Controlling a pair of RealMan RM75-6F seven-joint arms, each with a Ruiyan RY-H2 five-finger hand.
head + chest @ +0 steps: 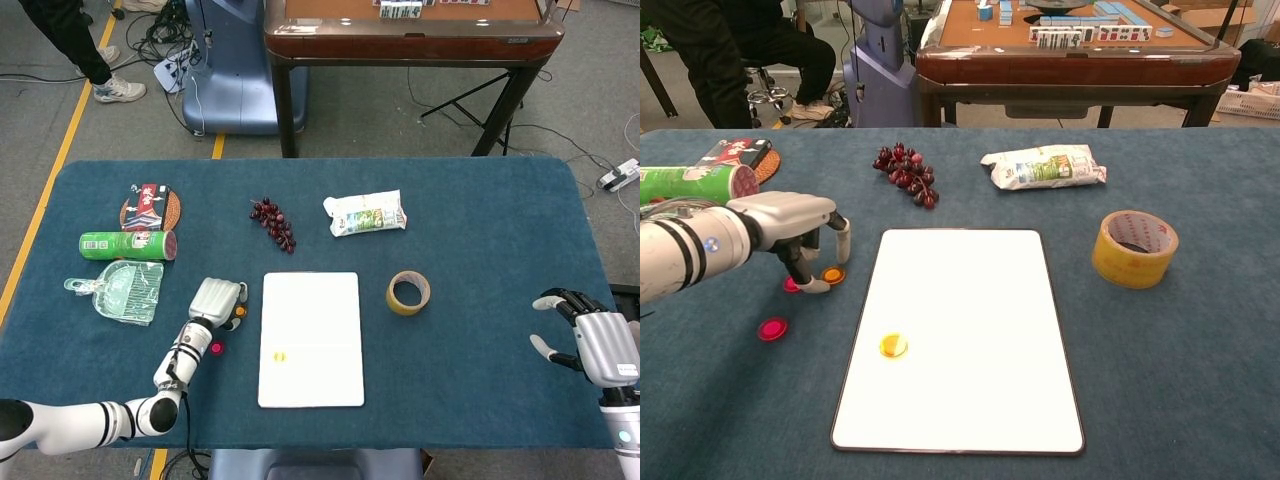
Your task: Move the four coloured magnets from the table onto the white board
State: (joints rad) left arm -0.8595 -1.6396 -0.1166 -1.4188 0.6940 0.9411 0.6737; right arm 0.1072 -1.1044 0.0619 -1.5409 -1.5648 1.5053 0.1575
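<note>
head view: left hand (217, 299) sits over magnets left of the white board (311, 338); right hand (597, 345) idles open, empty. chest view: left fingers (816, 285) curl down beside the orange magnet (833, 274), grip unclear; yellow magnet (893, 345) is on the board, pink magnet (772, 328) on the tabletop (1180, 350). fingertips could nudge the orange one away.

No text, label or number in either view is legible.

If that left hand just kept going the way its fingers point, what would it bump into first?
Probably the orange magnet: the left hand hangs over it, fingers pointing down at the table. A pink magnet lies beside it; depth is hard to judge.
</note>
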